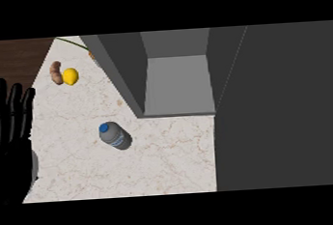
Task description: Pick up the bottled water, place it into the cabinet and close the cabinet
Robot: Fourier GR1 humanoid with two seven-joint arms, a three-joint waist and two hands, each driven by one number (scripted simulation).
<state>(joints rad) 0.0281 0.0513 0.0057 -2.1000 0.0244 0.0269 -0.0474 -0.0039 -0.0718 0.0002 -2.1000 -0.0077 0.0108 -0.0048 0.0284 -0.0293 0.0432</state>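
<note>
**Desk:** Where was the water bottle (114, 135)?

**Photographer:** It stood alone on the pale stone counter (80, 177), its blue cap (104, 128) up, near the front of the open cabinet (178, 84).

**Desk:** How would it handle?

**Photographer:** Probably fairly light, with stiff, smooth plastic. Being round, it could slip or tip, so the middle of the body, below the cap, looked the best place to hold it.

**Desk:** And the hands?

**Photographer:** The left hand (10, 138) rested at the frame's left edge, fingers straight and spread. It held nothing and was well apart from the bottle. The right hand was out of view.
</note>
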